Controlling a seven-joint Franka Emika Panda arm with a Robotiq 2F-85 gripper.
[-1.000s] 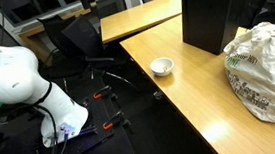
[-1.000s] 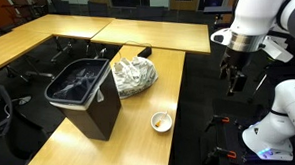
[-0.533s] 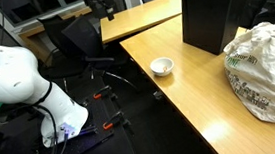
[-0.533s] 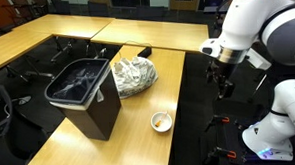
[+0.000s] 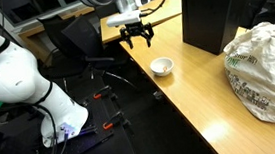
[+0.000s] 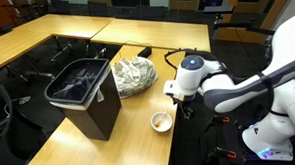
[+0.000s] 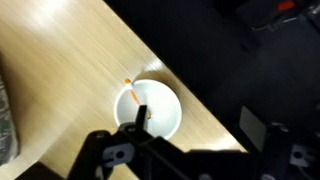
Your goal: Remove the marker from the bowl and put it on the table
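Observation:
A small white bowl (image 5: 162,66) sits near the edge of the wooden table (image 5: 211,111); it also shows in an exterior view (image 6: 162,121). In the wrist view the bowl (image 7: 158,112) holds an orange marker (image 7: 131,92) that leans on the far rim, with its tip poking out. My gripper (image 5: 137,36) hangs open and empty above the table edge, a little short of the bowl. In the wrist view my gripper (image 7: 195,125) has one finger (image 7: 141,116) over the bowl and the other off the table edge.
A black bin (image 5: 212,15) stands behind the bowl and also shows from the other side (image 6: 83,95). A crumpled plastic bag (image 5: 262,61) lies next to the bin (image 6: 132,75). The robot's white base (image 5: 18,82) and cables sit on a black stand beside the table.
My arm has swung down and in towards the table, from high and off to the side to just above the table edge beside the bowl. The gripper stays open; the bowl has not moved.

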